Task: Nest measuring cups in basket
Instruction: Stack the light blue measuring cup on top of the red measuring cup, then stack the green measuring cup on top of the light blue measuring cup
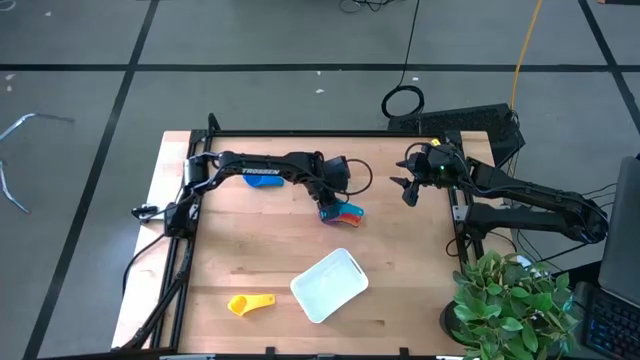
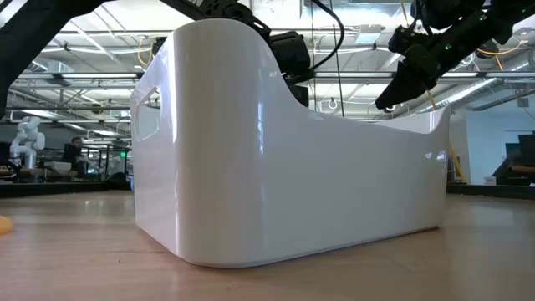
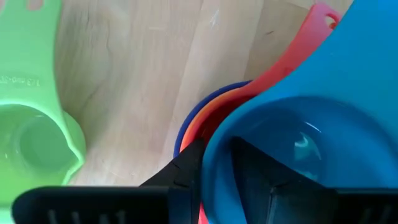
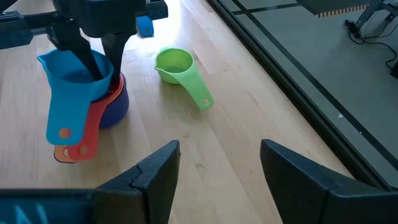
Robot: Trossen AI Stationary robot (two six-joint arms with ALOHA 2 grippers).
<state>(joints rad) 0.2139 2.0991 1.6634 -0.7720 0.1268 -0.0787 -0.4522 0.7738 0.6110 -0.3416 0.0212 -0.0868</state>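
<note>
High view: we are logging the left gripper (image 1: 333, 196) near the middle of the bench, working over a small stack of measuring cups (image 1: 343, 213). The basket (image 1: 328, 285) is sitting apart from it, toward the near edge, apparently with nothing in it. One yellow cup (image 1: 249, 304) is lying beside the basket toward the near-left corner; a blue cup (image 1: 274, 182) is showing under the left arm. White lettering on that arm is reading, as far as we can make out, "TROSSEN". The right gripper (image 1: 408, 186) is waiting above the bench's right side.

Low view: the basket (image 2: 292, 159) is filling the frame; no writing is showing on it.

Left wrist view: the left fingers (image 3: 186, 171) are standing part open astride the rim of the light blue cup (image 3: 311, 124), one inside the bowl and one outside. Red and orange cups and a dark blue one are nesting beneath. The green cup (image 3: 31, 118) is carrying raised marks on its handle that we are unable to read.

Right wrist view: the right fingers (image 4: 155, 168) are standing wide apart, holding nothing; the green cup (image 4: 180, 71) is lying just beside the stack (image 4: 84, 99).

Step, as we are judging it: stacking outside the basket is under way. Next is calling for adding the green, blue and yellow cups, then carrying everything to the basket.
</note>
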